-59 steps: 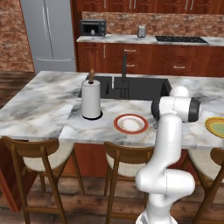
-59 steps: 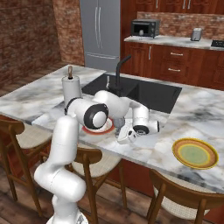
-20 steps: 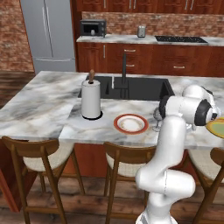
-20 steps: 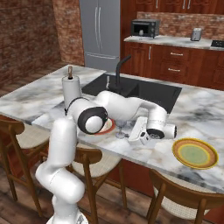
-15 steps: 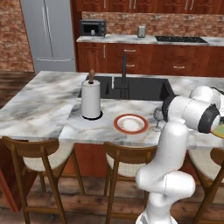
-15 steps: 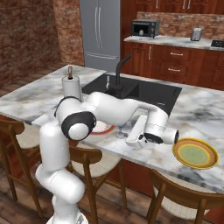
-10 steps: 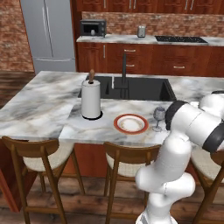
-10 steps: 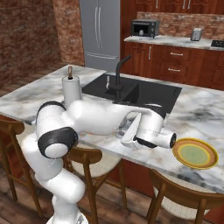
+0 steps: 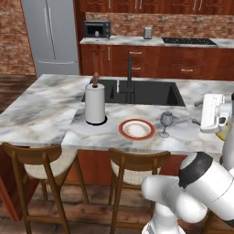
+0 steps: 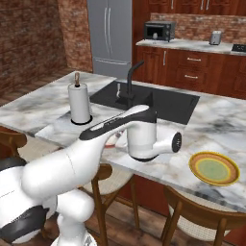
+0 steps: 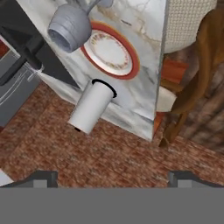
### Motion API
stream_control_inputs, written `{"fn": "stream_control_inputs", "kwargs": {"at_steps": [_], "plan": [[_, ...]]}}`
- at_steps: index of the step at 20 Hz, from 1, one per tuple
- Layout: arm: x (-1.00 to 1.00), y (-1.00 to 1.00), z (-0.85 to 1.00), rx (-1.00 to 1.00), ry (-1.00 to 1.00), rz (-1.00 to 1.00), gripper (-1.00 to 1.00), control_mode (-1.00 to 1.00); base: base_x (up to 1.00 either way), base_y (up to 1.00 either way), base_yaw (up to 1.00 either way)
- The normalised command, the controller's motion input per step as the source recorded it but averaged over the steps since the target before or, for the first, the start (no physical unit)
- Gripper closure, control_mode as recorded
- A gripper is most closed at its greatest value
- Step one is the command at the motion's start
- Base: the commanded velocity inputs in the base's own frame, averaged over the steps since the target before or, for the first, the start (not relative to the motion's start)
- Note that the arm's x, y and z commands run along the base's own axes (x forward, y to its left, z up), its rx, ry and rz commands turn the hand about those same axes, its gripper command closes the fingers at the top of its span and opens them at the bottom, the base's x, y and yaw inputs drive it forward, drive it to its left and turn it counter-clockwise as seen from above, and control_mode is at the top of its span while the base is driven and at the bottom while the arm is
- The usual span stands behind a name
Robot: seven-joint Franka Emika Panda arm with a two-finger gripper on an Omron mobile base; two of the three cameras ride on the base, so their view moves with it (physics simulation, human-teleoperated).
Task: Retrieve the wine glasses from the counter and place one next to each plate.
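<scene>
A clear wine glass (image 9: 166, 122) stands upright on the island just right of the orange-red plate (image 9: 136, 129). In the hand view the same wine glass (image 11: 70, 28) and plate (image 11: 111, 50) lie ahead of the fingers, well apart from them. My gripper (image 11: 113, 177) is open with nothing between its tips. In the left base view my gripper (image 9: 206, 114) hovers over the island's right end, right of the glass. The yellow plate (image 10: 214, 168) lies on the island beside my hand. The counter (image 9: 137, 41) runs along the back wall.
A paper towel roll (image 9: 95, 103) stands left of the red plate, and a black sink (image 9: 137, 91) with a faucet sits behind it. Wooden stools (image 9: 43, 160) line the island's near edge. A microwave (image 9: 96, 29) and a toaster (image 9: 147, 32) sit on the back counter.
My arm has swung right, away from the orange-red plate, uncovering the wine glass standing beside it. The jaws stay open.
</scene>
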Motion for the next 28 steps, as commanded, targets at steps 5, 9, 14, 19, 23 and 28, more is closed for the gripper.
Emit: {"fn": "stream_control_inputs", "kwargs": {"at_steps": [5, 9, 14, 19, 23, 28], "plan": [[-0.93, 0.47, 0.59, 0.0, 0.0, 0.03, -1.0, -1.0, 0.0, 0.0, 0.0], [-0.83, 0.83, 0.37, 0.0, 0.0, 0.11, -1.0, -1.0, 0.0, 0.0, 0.0], [-0.5, 0.8, 0.29, -0.07, 0.0, 0.12, -1.0, 1.0, -0.09, 0.2, 0.03], [0.0, 0.0, 0.0, 0.0, 0.0, 0.0, -1.0, 1.0, -0.52, 1.0, 0.19], [0.0, 0.0, 0.0, 0.0, 0.0, 0.0, -1.0, 1.0, -0.84, 1.0, 0.1], [0.0, 0.0, 0.0, 0.0, 0.0, 0.0, -1.0, 1.0, -0.54, 1.0, 0.03]]}}
